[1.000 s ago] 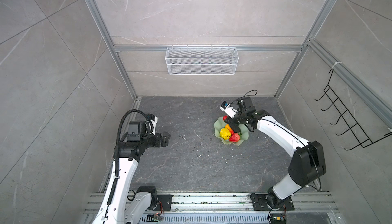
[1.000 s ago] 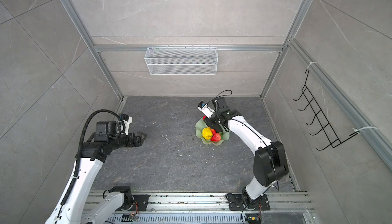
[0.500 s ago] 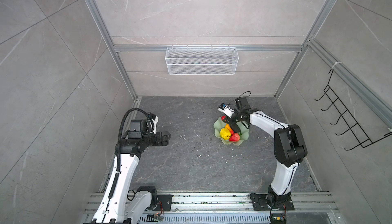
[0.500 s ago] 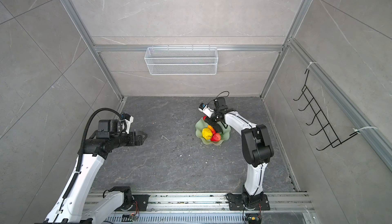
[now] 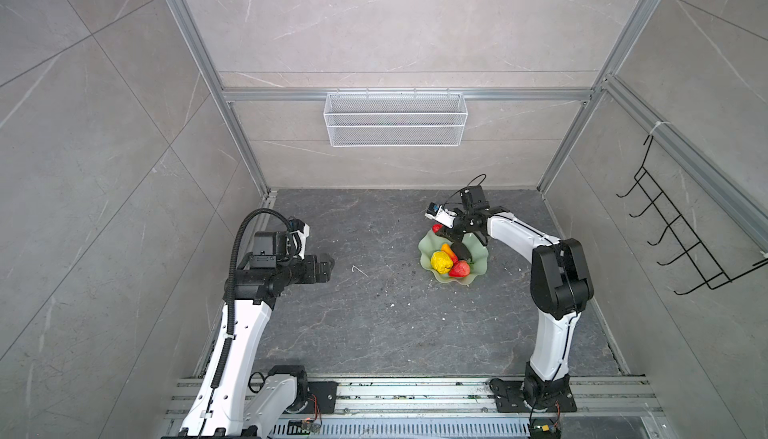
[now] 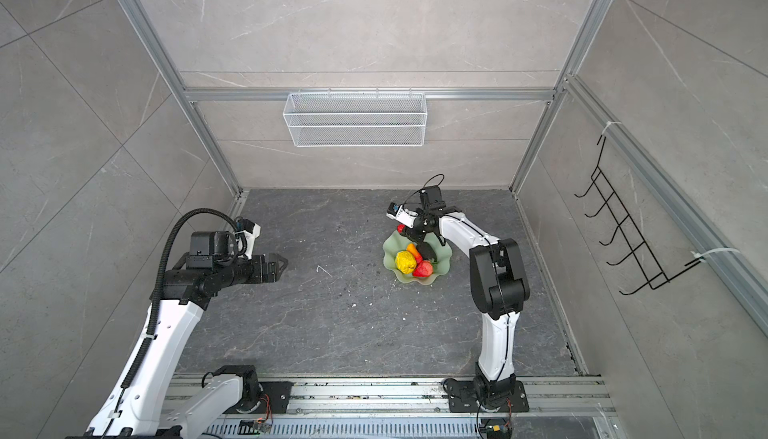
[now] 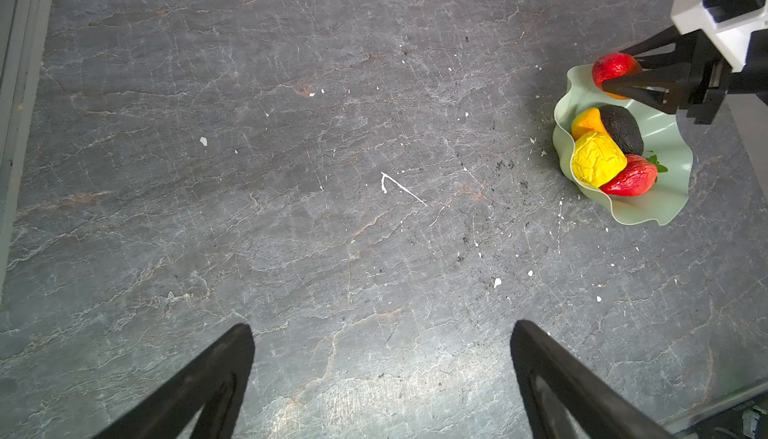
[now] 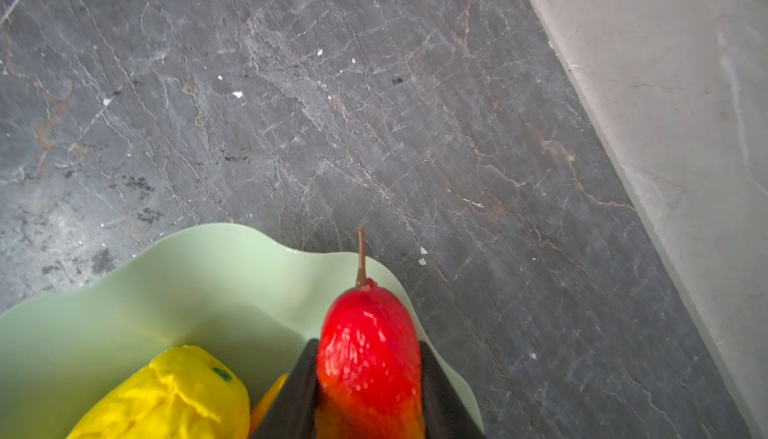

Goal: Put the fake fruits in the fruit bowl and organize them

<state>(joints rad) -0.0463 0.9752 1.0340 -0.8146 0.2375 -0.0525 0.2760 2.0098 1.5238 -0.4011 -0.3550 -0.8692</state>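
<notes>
The fruit bowl [image 5: 453,281] [image 6: 419,279], pale green with a wavy rim, sits on the dark floor right of centre. In it lie a lumpy yellow fruit [image 5: 441,261], a red strawberry [image 5: 459,268], a black oval fruit [image 5: 462,250] and an orange elongated one [image 5: 446,247]. My right gripper [image 8: 368,345] [image 5: 442,231] is shut on a red-orange elongated fruit [image 8: 370,324] [image 7: 613,67], held over the bowl's far rim [image 8: 166,291] with its stem pointing outward. My left gripper [image 7: 382,326] [image 5: 330,264] hangs open and empty, well left of the bowl.
A white wire mesh basket [image 5: 395,119] hangs on the back wall. A black hook rack [image 5: 685,241] is on the right wall. The back wall's base [image 8: 665,125] runs close to the bowl. White specks dot the floor [image 7: 403,187].
The right arm's elbow has swung in and up while its gripper stays at the bowl's far rim with the fruit. The left arm has hardly moved.
</notes>
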